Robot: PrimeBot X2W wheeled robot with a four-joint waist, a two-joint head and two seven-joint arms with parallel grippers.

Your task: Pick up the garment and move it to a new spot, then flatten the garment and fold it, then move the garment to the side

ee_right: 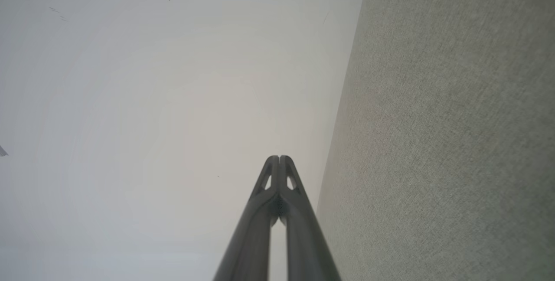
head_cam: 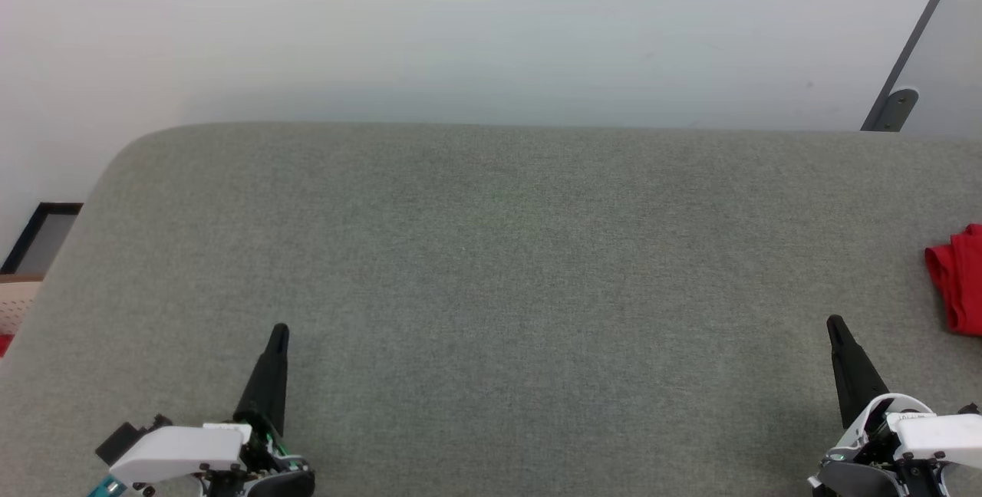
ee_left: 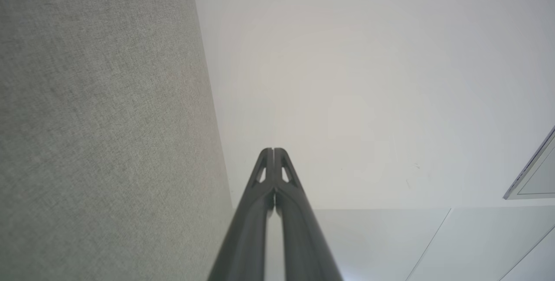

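Fingers on both your arms were pressed together and held nothing: the left wrist view showed the left gripper [ee_left: 273, 151] with its tips touching, and the right wrist view showed the same of the right gripper [ee_right: 279, 158]. From the head camera you had the left one [head_cam: 279, 330] low on your left and the right one [head_cam: 834, 322] low on your right, both pointing away from you over the grey bench [head_cam: 491, 267]. The garment [head_cam: 957, 278] lay bunched at the far right edge of that view, cut off by the frame, beyond and to the right of your right fingers and apart from them. Your right arm was plainly the nearer one. How the garment's long axis ran could not be told. No containers stood on the bench.
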